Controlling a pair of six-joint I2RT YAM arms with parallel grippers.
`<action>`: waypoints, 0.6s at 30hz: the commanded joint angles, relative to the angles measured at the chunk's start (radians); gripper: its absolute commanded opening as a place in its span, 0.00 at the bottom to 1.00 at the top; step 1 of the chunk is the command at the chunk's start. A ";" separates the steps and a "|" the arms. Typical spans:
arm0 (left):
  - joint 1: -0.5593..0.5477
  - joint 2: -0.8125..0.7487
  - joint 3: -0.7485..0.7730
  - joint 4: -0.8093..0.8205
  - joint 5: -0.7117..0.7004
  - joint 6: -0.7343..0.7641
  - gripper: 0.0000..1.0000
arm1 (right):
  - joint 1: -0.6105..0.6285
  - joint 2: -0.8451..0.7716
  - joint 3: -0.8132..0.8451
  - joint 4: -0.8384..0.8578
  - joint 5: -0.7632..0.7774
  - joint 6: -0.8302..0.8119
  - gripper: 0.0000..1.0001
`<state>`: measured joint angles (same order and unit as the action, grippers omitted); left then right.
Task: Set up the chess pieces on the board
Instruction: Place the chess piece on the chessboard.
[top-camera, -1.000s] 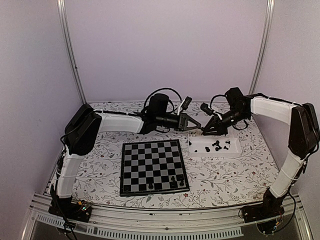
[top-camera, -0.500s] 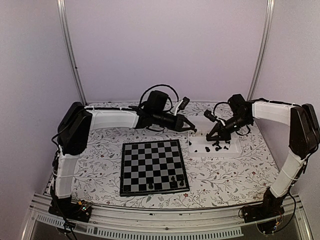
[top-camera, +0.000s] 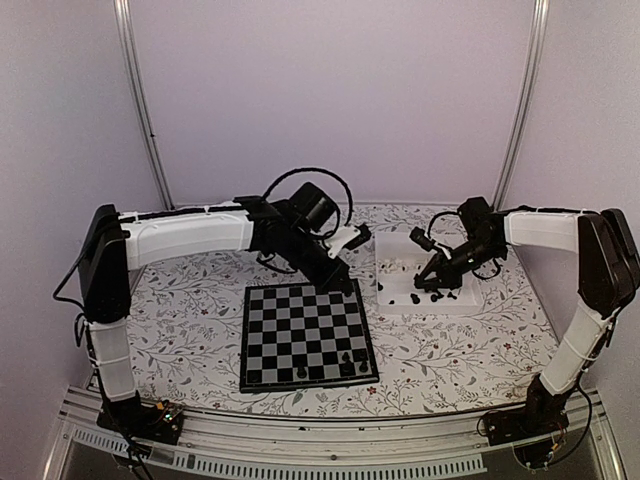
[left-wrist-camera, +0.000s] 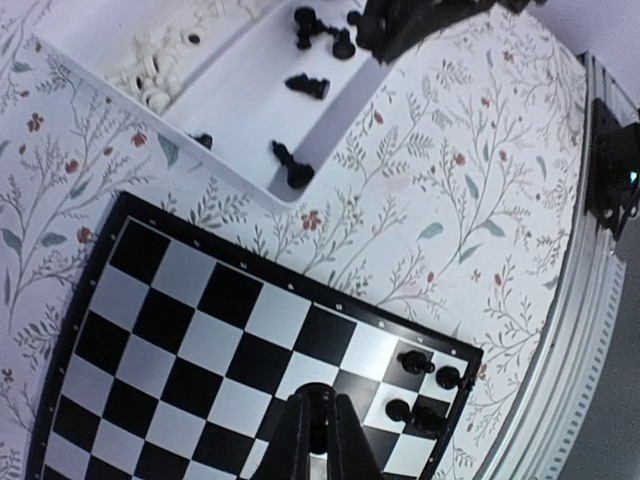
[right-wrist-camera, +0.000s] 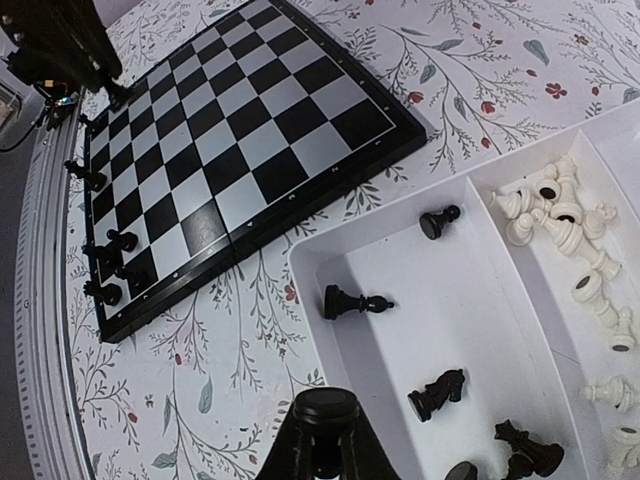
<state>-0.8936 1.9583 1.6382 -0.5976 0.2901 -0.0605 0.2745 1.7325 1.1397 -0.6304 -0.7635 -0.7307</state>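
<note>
The board (top-camera: 308, 333) lies flat at the table's middle, with several black chess pieces (top-camera: 346, 360) standing in its near right corner. My left gripper (top-camera: 336, 276) hangs over the board's far right part, shut on a black piece (left-wrist-camera: 318, 392); in the left wrist view its fingers (left-wrist-camera: 296, 440) pinch that piece above the checks (left-wrist-camera: 200, 330). My right gripper (top-camera: 426, 281) is low over the white tray (top-camera: 462, 303), shut on another black piece (right-wrist-camera: 325, 405) whose round base shows between the fingertips. Loose black pieces (right-wrist-camera: 355, 303) lie in the tray (right-wrist-camera: 480, 300).
The tray's far compartment holds a heap of white pieces (right-wrist-camera: 560, 215). The floral tablecloth (top-camera: 200, 330) surrounds the board. A metal rail (top-camera: 330, 440) runs along the near table edge. Upright frame posts (top-camera: 140, 100) stand at the back corners.
My left arm swung from beside the tray back over the board's far edge with its piece. My right gripper drew back from my left one and sank a little over the tray.
</note>
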 joint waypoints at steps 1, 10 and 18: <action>-0.058 -0.025 -0.037 -0.182 -0.080 0.059 0.00 | -0.001 -0.006 0.007 0.023 0.013 0.014 0.09; -0.126 0.008 -0.098 -0.223 -0.079 0.076 0.00 | 0.000 -0.007 0.006 0.022 0.020 0.022 0.10; -0.175 0.021 -0.124 -0.217 -0.114 0.063 0.00 | -0.001 -0.006 0.006 0.021 0.026 0.022 0.11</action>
<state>-1.0325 1.9587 1.5284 -0.8009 0.1925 -0.0002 0.2745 1.7329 1.1397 -0.6197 -0.7418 -0.7170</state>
